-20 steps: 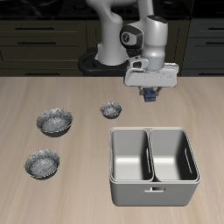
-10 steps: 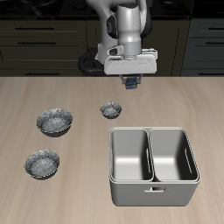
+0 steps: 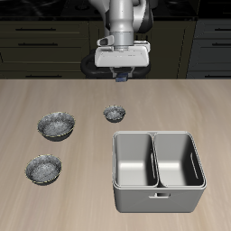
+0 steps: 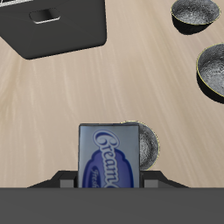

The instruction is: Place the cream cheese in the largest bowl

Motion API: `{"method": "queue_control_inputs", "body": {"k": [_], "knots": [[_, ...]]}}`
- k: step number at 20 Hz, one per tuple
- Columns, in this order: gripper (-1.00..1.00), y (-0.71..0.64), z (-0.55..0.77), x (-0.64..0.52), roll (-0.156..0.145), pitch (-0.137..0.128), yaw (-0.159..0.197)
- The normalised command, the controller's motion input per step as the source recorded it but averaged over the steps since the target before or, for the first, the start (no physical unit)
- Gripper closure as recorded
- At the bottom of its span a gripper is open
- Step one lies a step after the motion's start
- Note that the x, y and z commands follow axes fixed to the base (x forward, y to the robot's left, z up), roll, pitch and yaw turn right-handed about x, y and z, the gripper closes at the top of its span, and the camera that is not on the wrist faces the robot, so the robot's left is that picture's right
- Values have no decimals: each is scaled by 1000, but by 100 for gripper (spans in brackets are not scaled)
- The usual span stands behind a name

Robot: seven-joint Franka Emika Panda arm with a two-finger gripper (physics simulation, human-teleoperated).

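We have the cream cheese (image 4: 110, 157) pinched in the tool (image 3: 123, 76), held high above the far part of the table (image 3: 54, 90), so this is the carry. The small blue box with its pale script label sits flat between the fingers. Three round speckled bowls with dark outsides wait below: the tiny bowl (image 3: 114, 113) almost under us, the largest bowl (image 3: 56, 124) beyond it and nearer the front, and a shallower bowl (image 3: 43, 168) nearest the front edge. Next, we judge, the box must travel over the largest bowl, come down and be let go. The metal two-part bin (image 3: 159, 169) stands apart.
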Motion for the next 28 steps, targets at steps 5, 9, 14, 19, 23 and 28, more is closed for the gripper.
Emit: {"method": "queue_control_inputs", "body": {"k": [5, 9, 14, 19, 23, 28], "knots": [[100, -490, 296, 170, -37, -14, 54], [100, -531, 361, 190, 15, 2, 14], [100, -608, 276, 228, -7, 17, -19], [100, -544, 79, 229, -55, 18, 18], [100, -469, 104, 231, -25, -10, -13], [100, -348, 40, 196, -33, 16, -11]]}}
